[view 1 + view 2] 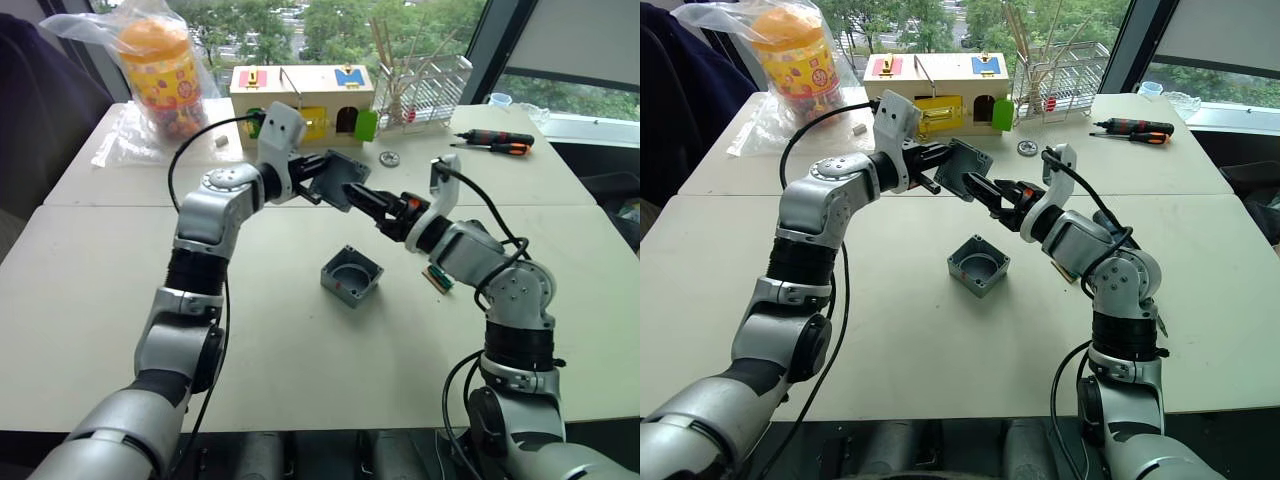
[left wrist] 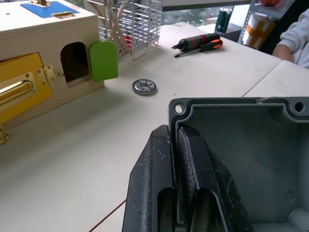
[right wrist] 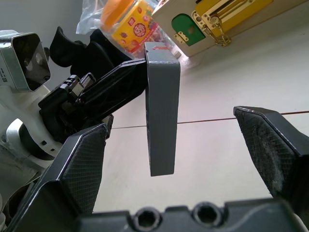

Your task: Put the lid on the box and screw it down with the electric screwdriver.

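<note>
The grey lid (image 1: 340,180) hangs in mid-air above the table, tilted, with my left gripper (image 1: 320,185) shut on its rim; the left wrist view shows its hollow inside (image 2: 241,145) beside the black fingers (image 2: 159,183). My right gripper (image 1: 360,197) is open just to the right of the lid. In the right wrist view the lid (image 3: 161,111) stands edge-on between the spread fingers (image 3: 82,164), touching neither. The grey box (image 1: 351,276) sits open side up on the table below both grippers, a small red mark on its near side. The electric screwdriver lies at the far right.
A wooden box with coloured doors (image 1: 300,100), a wire rack (image 1: 430,85) and a bagged orange container (image 1: 165,70) line the far edge. The electric screwdriver and a hand screwdriver (image 1: 497,143) lie at the far right, a metal ring (image 1: 389,158) nearer. A small green board (image 1: 437,278) lies under my right forearm.
</note>
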Controlling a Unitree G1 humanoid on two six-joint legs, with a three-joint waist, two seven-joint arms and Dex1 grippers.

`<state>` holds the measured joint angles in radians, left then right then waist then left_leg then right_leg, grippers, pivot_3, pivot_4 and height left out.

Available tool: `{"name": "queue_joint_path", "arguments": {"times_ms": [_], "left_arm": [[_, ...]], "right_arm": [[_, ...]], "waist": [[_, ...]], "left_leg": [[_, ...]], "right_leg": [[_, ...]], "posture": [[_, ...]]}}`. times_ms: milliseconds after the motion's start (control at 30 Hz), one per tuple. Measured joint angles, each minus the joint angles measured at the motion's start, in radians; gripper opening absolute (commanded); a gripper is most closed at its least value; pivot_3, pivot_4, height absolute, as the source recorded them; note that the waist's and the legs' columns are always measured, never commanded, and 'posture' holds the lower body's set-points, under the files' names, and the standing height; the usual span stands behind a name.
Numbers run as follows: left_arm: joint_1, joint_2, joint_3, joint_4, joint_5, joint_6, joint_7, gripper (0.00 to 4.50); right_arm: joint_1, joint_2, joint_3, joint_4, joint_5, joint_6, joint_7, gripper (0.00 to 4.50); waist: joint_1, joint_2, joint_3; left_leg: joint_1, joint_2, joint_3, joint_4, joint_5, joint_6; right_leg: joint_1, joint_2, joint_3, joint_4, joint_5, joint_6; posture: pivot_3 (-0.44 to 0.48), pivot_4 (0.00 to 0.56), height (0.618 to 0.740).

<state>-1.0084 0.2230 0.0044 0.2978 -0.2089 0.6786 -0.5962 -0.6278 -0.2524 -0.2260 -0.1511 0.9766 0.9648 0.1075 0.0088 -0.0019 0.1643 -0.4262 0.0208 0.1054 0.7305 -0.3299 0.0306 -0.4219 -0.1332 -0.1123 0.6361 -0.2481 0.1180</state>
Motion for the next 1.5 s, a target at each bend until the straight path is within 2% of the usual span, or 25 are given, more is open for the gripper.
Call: {"name": "queue_joint_path", "arguments": {"times_ms": [33, 67, 133, 200, 367, 700, 933, 1000, 1233, 1400, 1500], "left_arm": [[0.0, 0.0, 0.0, 0.0, 0.0, 0.0, 0.0, 0.0], [0.0, 0.0, 0.0, 0.0, 0.0, 0.0, 0.0, 0.0], [0.0, 0.0, 0.0, 0.0, -0.001, 0.0, -0.001, 0.0], [0.0, 0.0, 0.0, 0.0, -0.003, 0.0, -0.002, 0.0], [0.0, -0.001, 0.003, -0.012, -0.023, 0.011, -0.002, 0.0], [0.003, 0.004, 0.01, -0.033, -0.04, 0.031, 0.007, 0.0], [0.005, 0.003, 0.01, -0.041, -0.063, 0.033, -0.002, 0.0], [0.005, 0.004, 0.01, -0.042, -0.064, 0.033, -0.003, 0.0], [0.007, 0.005, 0.009, -0.045, -0.066, 0.033, -0.01, 0.0], [0.015, 0.007, 0.008, -0.047, -0.066, 0.033, -0.011, 0.0], [0.015, 0.007, 0.008, -0.048, -0.066, 0.033, -0.011, 0.0]], "right_arm": [[0.0, 0.002, -0.005, 0.0, 0.0, -0.002, 0.0, 4.05], [0.0, 0.006, -0.011, 0.0, 0.0, -0.004, 0.0, 3.85], [0.0, 0.009, -0.015, 0.0, 0.0, -0.01, 0.002, 3.0], [0.0, 0.011, -0.015, 0.0, 0.0, -0.011, 0.004, 2.39], [0.001, 0.029, -0.016, 0.004, -0.005, -0.015, 0.009, 0.08], [0.001, 0.039, -0.021, 0.011, -0.004, -0.022, 0.024, 0.08], [0.012, 0.039, -0.005, 0.004, 0.006, -0.012, 0.067, 3.6], [0.014, 0.039, -0.003, 0.002, 0.008, -0.011, 0.069, 4.34], [0.014, 0.039, -0.011, 0.002, 0.008, -0.021, 0.064, 4.34], [0.014, 0.039, -0.015, 0.002, 0.007, -0.025, 0.058, 2.48], [0.014, 0.039, -0.014, 0.002, 0.004, -0.032, 0.057, 1.07]], "waist": [[0.0, 0.0, 0.0], [0.0, 0.0, 0.0], [0.0, 0.0, 0.0], [0.0, 0.0, 0.0], [-0.001, 0.0, 0.0], [-0.001, 0.0, 0.0], [-0.002, 0.0, 0.0], [-0.002, 0.0, 0.0], [-0.002, 0.0, 0.0], [-0.002, 0.0, 0.0], [-0.002, 0.0, 0.0]], "left_leg": [[0.0, 0.0, 0.0, 0.0, 0.0, 0.0], [0.0, 0.0, 0.0, 0.0, 0.0, 0.0], [0.0, 0.0, 0.0, 0.0, 0.0, 0.0], [0.0, 0.0, 0.0, 0.0, 0.0, 0.0], [0.0, 0.0, 0.0, 0.0, 0.0, 0.0], [0.0, 0.0, 0.0, 0.0, 0.0, 0.0], [0.0, 0.0, 0.0, -0.001, 0.0, 0.0], [0.0, 0.0, 0.0, -0.001, 0.0, 0.0], [0.0, 0.0, 0.0, -0.001, 0.0, -0.001], [0.0, 0.0, 0.0, -0.001, 0.0, -0.001], [0.0, 0.0, 0.0, -0.001, 0.0, -0.001]], "right_leg": [[0.0, 0.0, 0.0, 0.0, 0.0, 0.0], [0.0, 0.0, 0.0, 0.0, 0.0, 0.0], [0.0, 0.0, 0.0, 0.0, 0.0, 0.0], [0.0, 0.0, 0.0, 0.0, 0.0, 0.0], [0.0, 0.0, 0.0, 0.0, 0.0, 0.0], [0.0, 0.0, 0.0, 0.0, 0.0, 0.0], [0.0, 0.0, 0.0, 0.0, 0.0, 0.0], [0.0, 0.0, 0.0, 0.0, 0.0, 0.0], [0.0, 0.0, 0.0, 0.0, 0.0, 0.0], [0.0, 0.0, 0.0, 0.0, 0.0, 0.0], [0.0, 0.0, 0.0, -0.001, 0.0, 0.0]], "posture": [[0.0, 0.15, 0.711], [0.0, 0.15, 0.711], [0.0, 0.15, 0.711], [0.0, 0.15, 0.711], [0.0, 0.15, 0.711], [0.0, 0.15, 0.711], [0.0, 0.15, 0.711], [0.0, 0.15, 0.711], [0.0, 0.15, 0.711], [0.0, 0.15, 0.711], [0.0, 0.15, 0.711]]}}
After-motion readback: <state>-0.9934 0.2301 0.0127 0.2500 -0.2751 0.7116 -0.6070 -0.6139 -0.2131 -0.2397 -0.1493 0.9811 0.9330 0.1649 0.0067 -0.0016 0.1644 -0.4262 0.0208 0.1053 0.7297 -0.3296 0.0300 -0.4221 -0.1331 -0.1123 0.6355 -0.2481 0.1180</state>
